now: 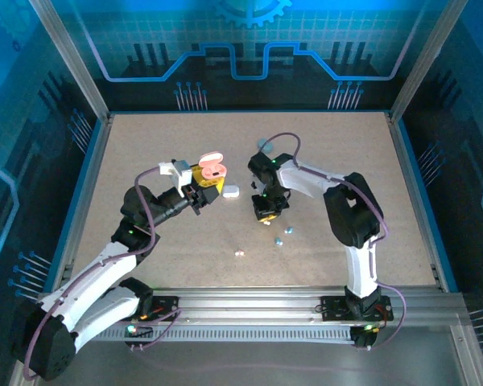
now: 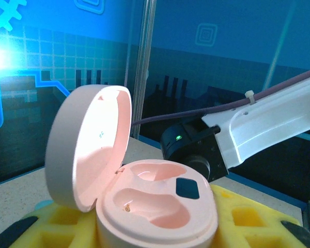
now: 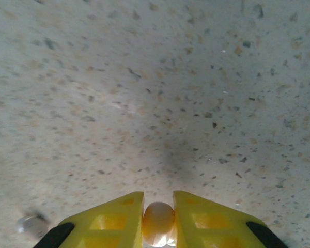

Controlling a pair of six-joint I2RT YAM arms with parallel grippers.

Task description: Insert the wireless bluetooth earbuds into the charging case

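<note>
Lower centre of the left wrist view, the pink charging case [image 2: 155, 206] sits clamped between the left gripper's [image 1: 204, 182] yellow pads, lid hinged up, both smooth glossy wells empty (a dark patch [image 2: 187, 188] sits beside them). The right gripper [image 1: 265, 211] pinches one rounded pale earbud [image 3: 158, 221] above the speckled tabletop [image 3: 144, 103]; a few loose earbuds [image 1: 278, 240] lie at the top view's centre

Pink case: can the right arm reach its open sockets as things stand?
Probably yes: the pink case, held by the left gripper, has its lid up and sockets bare; the right gripper hangs nearby.
</note>
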